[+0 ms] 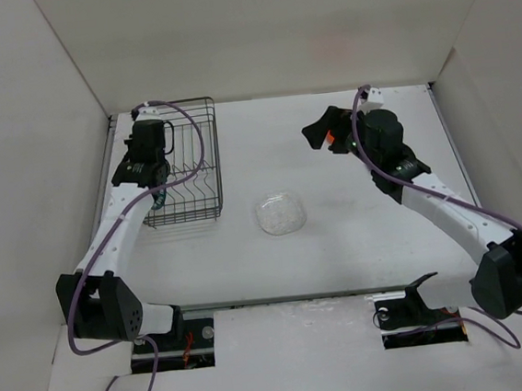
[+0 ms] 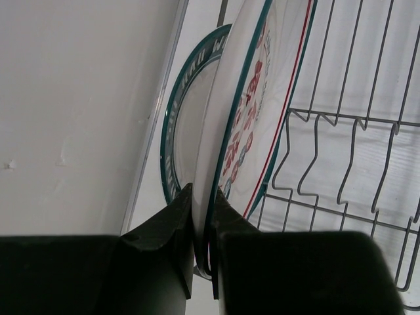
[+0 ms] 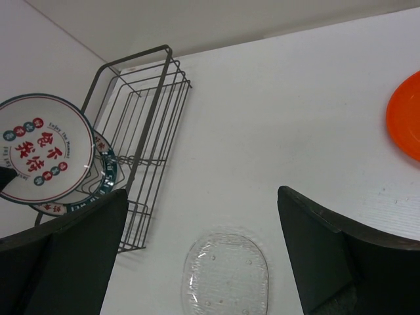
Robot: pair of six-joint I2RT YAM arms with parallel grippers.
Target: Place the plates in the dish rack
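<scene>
roughly midway: one plate going in, at least two left on the table

so, the left gripper (image 2: 202,191) is pinched tight on the rim of the white plate with red marks (image 2: 249,118), holding it upright on edge at the left side of the dish rack (image 1: 202,141). its jaws are nearly together, with only the thin rim between them. just behind that plate stands the green-rimmed plate (image 2: 187,118), also on edge. from the right wrist view it looks to be leaning at the same end of the rack, though whether it sits between tines is not clear. the rack's other tines, to the right in the left wrist view, show no plate.

the right gripper (image 3: 202,197) is spread wide and holds nothing. it hangs over the right half of the table (image 1: 358,242), well apart from the rack. the clear glass plate (image 1: 279,213) lies flat on the table, between the two arms and near the rack's front right corner. the orange plate (image 3: 407,111) lies flat at the right edge of the right wrist view, beside that open gripper. the black plate cannot be made out for certain.

as a judgement: one plate is probably placed, a second is in hand and not yet let go, and the glass, orange and black plates remain to be loaded.
</scene>
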